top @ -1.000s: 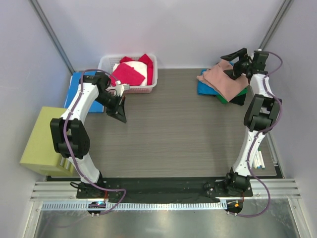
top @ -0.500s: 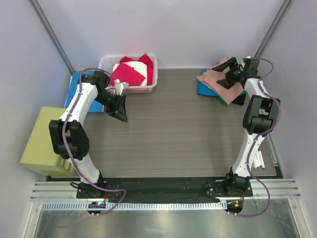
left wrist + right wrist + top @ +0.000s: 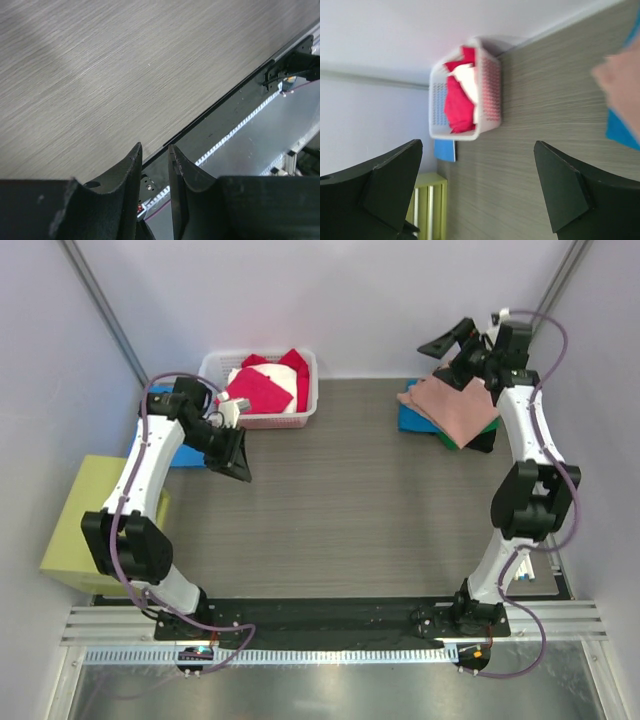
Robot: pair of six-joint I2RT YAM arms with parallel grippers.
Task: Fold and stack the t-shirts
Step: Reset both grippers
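Observation:
A stack of folded t-shirts lies at the back right: the dusty-pink one (image 3: 455, 405) on top, with teal-blue (image 3: 410, 420), green (image 3: 452, 440) and black (image 3: 483, 440) edges showing under it. My right gripper (image 3: 448, 358) hovers above the stack's back edge, wide open and empty (image 3: 477, 145). The pink shirt's edge (image 3: 620, 85) shows blurred in the right wrist view. Magenta (image 3: 258, 390) and white (image 3: 275, 375) t-shirts fill the white basket (image 3: 305, 418). My left gripper (image 3: 232, 452) hangs over bare table in front of the basket, its jaws a narrow gap apart and empty (image 3: 155, 146).
The blue folder (image 3: 152, 405) lies left of the basket, partly under my left arm. The yellow-green box (image 3: 80, 530) stands on the table at its left edge. The left wrist view looks over the table's near edge to the metal rail (image 3: 240, 130). Walls close the back and sides.
My right gripper has lifted off the pink shirt on the stack and swung up and back, open. My left arm has drawn a little to the left.

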